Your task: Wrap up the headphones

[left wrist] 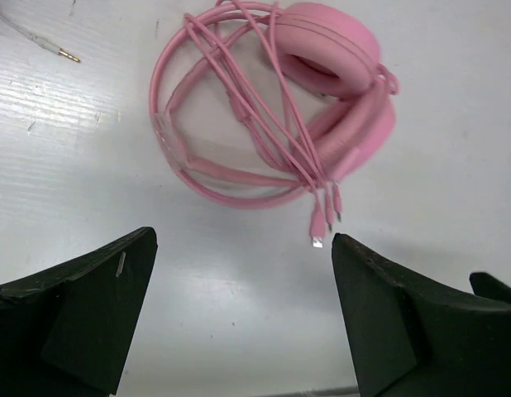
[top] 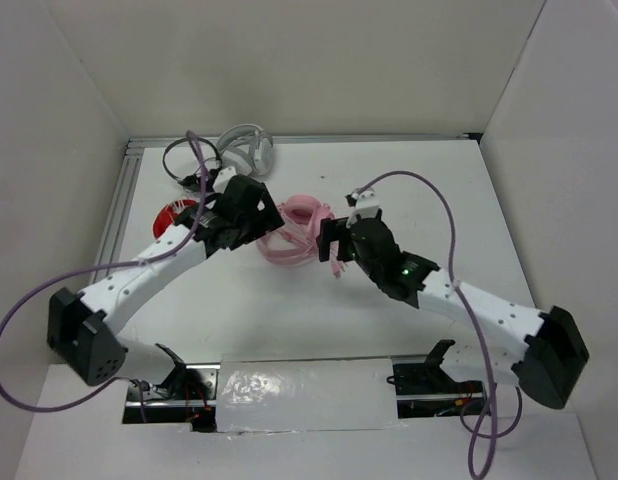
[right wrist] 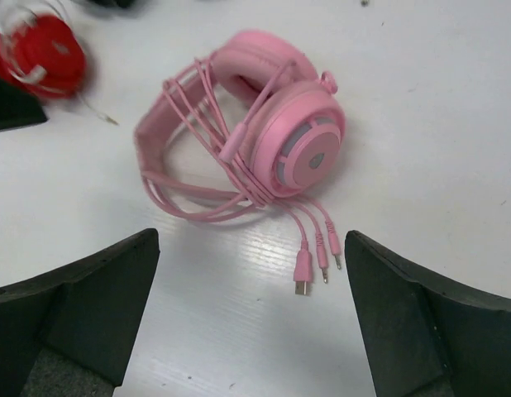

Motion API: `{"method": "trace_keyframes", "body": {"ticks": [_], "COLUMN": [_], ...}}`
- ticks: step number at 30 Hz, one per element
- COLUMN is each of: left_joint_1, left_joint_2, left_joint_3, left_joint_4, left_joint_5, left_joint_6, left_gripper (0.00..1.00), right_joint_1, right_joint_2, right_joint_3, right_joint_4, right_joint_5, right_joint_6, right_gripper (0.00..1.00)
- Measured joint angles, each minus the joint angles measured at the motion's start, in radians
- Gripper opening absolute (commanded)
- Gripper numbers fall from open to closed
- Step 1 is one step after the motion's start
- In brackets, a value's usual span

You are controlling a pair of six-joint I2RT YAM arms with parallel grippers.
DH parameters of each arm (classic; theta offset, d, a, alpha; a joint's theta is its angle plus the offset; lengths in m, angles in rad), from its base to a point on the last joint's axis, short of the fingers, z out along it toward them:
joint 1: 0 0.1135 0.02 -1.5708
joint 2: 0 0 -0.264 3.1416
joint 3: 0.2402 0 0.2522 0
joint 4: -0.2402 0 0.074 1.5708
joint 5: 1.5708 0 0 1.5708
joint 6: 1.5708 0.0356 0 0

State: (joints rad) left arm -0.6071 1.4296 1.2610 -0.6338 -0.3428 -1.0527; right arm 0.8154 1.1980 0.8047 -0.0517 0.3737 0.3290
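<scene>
The pink headphones [top: 297, 232] lie on the white table between my two grippers. Their thin pink cable [right wrist: 231, 157] is wound in loops round the headband and earcups, and its three plugs [right wrist: 313, 265] lie loose on the table beside the earcup. They also show in the left wrist view [left wrist: 338, 124], with the plugs [left wrist: 322, 219] pointing toward me. My left gripper [left wrist: 243, 306] is open and empty, just short of the headphones. My right gripper [right wrist: 251, 310] is open and empty, with the plugs lying just ahead of its fingers.
White/grey headphones [top: 247, 148] and thin black headphones [top: 186, 158] lie at the back left of the table. A red item [top: 174, 215] sits under the left arm and shows in the right wrist view [right wrist: 36, 50]. A loose jack plug [left wrist: 61, 55] lies at left. White walls enclose the table.
</scene>
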Motion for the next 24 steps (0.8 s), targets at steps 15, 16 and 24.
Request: {"method": "trace_keyframes", "body": {"ticks": [15, 16, 24], "left_joint_1": [-0.024, -0.024, -0.024], "left_joint_2": [-0.406, -0.413, -0.42], "left_joint_3": [-0.195, -0.195, -0.195], "left_joint_4": [-0.043, -0.05, -0.115], "left_joint_5": [-0.011, -0.019, -0.062], "left_joint_6": [0.077, 0.076, 0.044], "left_gripper": [0.99, 0.99, 0.99], "right_joint_1": [-0.05, -0.05, -0.05], "right_joint_2": [-0.396, -0.396, -0.435], "right_joint_3": [-0.105, -0.106, -0.122], "right_joint_4": [-0.123, -0.138, -0.177], "right_joint_5": [0.275, 0.286, 0.358], "right_joint_6": [0.22, 0.229, 0.28], "right_gripper": [1.0, 1.0, 1.0]}}
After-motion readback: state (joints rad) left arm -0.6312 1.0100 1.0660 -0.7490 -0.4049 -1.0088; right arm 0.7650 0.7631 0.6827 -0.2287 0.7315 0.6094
